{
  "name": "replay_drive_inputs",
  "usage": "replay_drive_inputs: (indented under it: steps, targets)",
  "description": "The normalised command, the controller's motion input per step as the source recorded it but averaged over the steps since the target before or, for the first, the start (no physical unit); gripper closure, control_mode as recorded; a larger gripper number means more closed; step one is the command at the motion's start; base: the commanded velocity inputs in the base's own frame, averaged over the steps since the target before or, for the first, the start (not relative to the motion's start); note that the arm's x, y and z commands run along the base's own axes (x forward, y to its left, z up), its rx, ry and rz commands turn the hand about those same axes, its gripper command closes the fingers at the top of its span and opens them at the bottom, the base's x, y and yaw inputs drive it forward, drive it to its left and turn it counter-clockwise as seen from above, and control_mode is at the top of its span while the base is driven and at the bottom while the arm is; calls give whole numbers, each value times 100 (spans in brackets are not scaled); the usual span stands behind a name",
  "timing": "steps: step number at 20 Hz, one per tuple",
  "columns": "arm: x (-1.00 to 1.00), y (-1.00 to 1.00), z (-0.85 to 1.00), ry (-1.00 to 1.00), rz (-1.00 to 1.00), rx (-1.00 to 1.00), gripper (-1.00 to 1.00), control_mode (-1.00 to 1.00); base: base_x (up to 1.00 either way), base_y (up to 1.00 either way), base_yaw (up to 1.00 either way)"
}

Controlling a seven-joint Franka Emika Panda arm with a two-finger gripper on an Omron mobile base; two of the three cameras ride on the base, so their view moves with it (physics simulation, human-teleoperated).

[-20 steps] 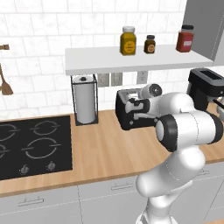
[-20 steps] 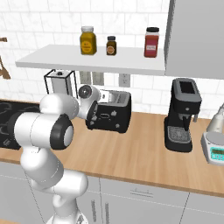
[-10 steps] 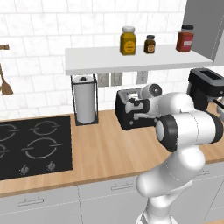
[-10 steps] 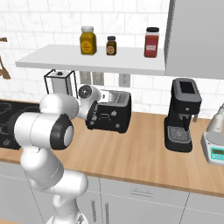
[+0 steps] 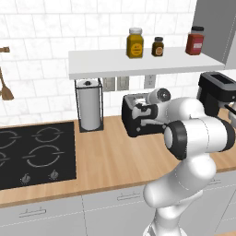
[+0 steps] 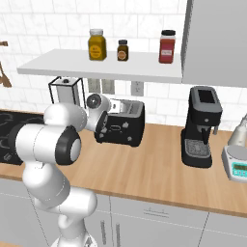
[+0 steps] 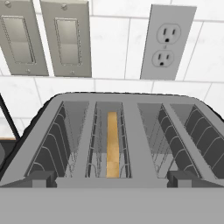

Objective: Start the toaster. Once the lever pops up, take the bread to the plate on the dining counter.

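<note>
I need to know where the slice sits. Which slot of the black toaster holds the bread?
The second slot from the left as the hand view shows it: a tan slice of bread stands on edge between its wire guides. The other slots of the black toaster hold wire guides alone.

A rendered home kitchen along a tiled wall.

White tile backs a wooden tabletop over pale grey drawers, carrying a black hob, a paper-towel roll in a wire stand, a black toaster with bread standing in one slot, a coffee machine and a kitchen scale. A white shelf holds three jars; wall switches and a socket sit behind the toaster.
</note>
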Motion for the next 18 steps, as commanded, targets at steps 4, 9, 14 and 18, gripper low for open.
replay_drive_inputs:
  steps: [4, 9, 14, 18]
  targets:
    - [0, 0, 0, 0, 0, 0, -100, -100, 0, 0, 0]
    - [0, 0, 0, 0, 0, 0, -100, -100, 0, 0, 0]
    - [0, 0, 0, 0, 0, 0, -100, -100, 0, 0, 0]
    - [0, 0, 0, 0, 0, 0, -100, -100, 0, 0, 0]
